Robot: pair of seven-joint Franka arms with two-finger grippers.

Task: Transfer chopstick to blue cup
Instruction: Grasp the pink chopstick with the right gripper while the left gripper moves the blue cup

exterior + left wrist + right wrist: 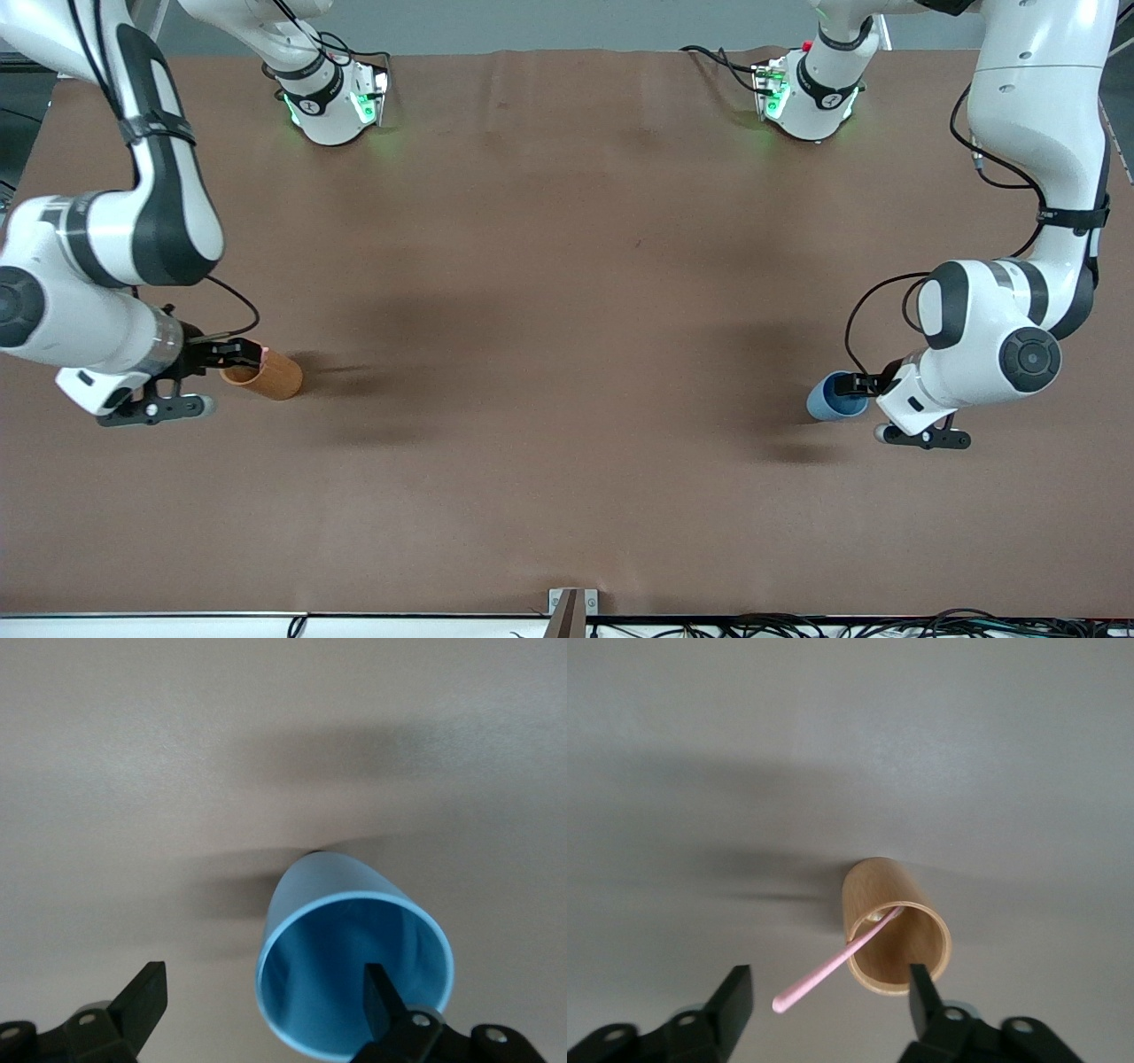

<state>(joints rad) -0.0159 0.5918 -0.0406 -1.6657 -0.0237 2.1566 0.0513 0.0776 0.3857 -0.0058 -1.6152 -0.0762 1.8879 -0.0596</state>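
Note:
The blue cup (pixel 831 397) stands upright toward the left arm's end of the table and looks empty in the left wrist view (pixel 354 966). My left gripper (pixel 858 384) is open just above its rim (pixel 264 999). One finger (pixel 381 997) is over the cup's mouth and the other (pixel 146 997) is outside it. One pink chopstick (pixel 833 967) leans out of the orange-brown cup (pixel 895 935), which stands toward the right arm's end (pixel 264 374). My right gripper (pixel 235 354) is open above that cup (pixel 828 1001). The chopstick's top end lies between its fingers without touching them.
The brown table cover (pixel 567 354) lies flat between the two cups. The arm bases (pixel 337 97) stand at the table's edge farthest from the front camera. A small bracket (pixel 571 607) and cables sit at the edge nearest the camera.

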